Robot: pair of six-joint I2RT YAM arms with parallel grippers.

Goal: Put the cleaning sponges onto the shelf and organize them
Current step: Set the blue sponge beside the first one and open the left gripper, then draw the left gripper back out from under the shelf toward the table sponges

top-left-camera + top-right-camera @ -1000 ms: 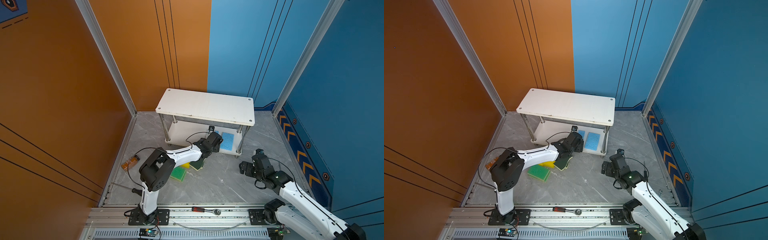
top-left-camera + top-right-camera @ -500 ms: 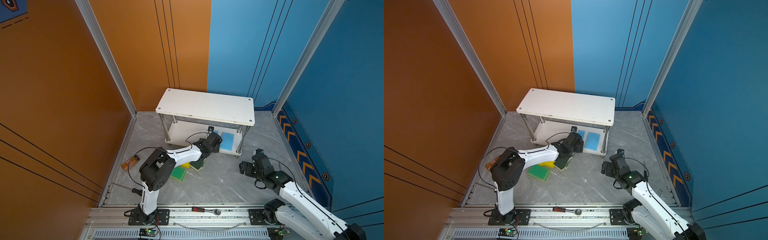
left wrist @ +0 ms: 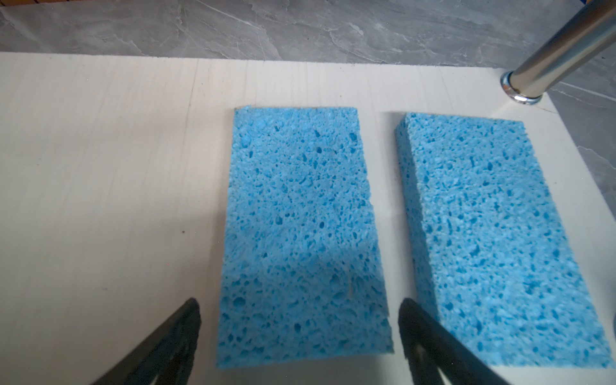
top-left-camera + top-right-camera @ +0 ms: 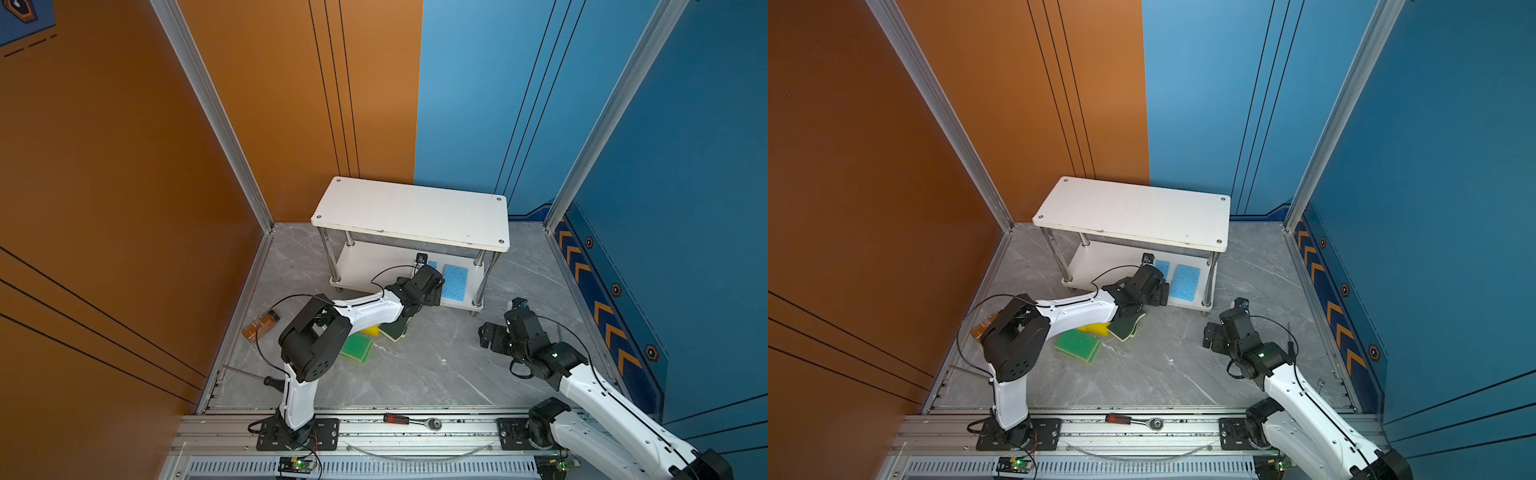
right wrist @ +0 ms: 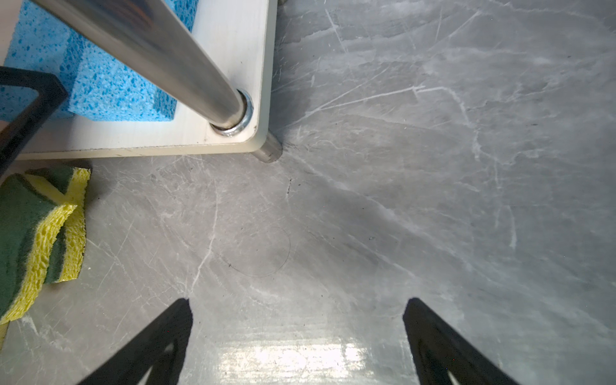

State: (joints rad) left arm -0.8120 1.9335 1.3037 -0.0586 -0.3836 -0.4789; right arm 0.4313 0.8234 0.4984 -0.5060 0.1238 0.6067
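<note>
The shelf [image 4: 411, 212] stands at the back of the floor. Two light blue cleaning sponges [image 3: 300, 233] [image 3: 493, 240] lie side by side on its lower board [image 3: 100, 166]. My left gripper [image 3: 300, 310] is open, its fingers [image 3: 191, 320] standing apart on either side of the near end of the left blue sponge. In a top view it [image 4: 434, 291] hides most of that sponge. Dark green sponges [image 5: 20, 233], a yellow one [image 4: 371, 330] and light green ones [image 4: 356, 347] lie on the floor under the left arm. My right gripper [image 5: 298, 316] hangs open over bare floor.
A brown bottle [image 4: 261, 326] lies by the left wall. A metal post [image 5: 150, 56] stands at the shelf's near right corner, close to the right gripper [image 4: 488, 334]. A ratchet tool [image 4: 409, 420] rests on the front rail. Orange and blue walls close in the floor.
My left gripper's jaws have spread wider around the blue sponge on the lower board. Neither arm has visibly shifted.
</note>
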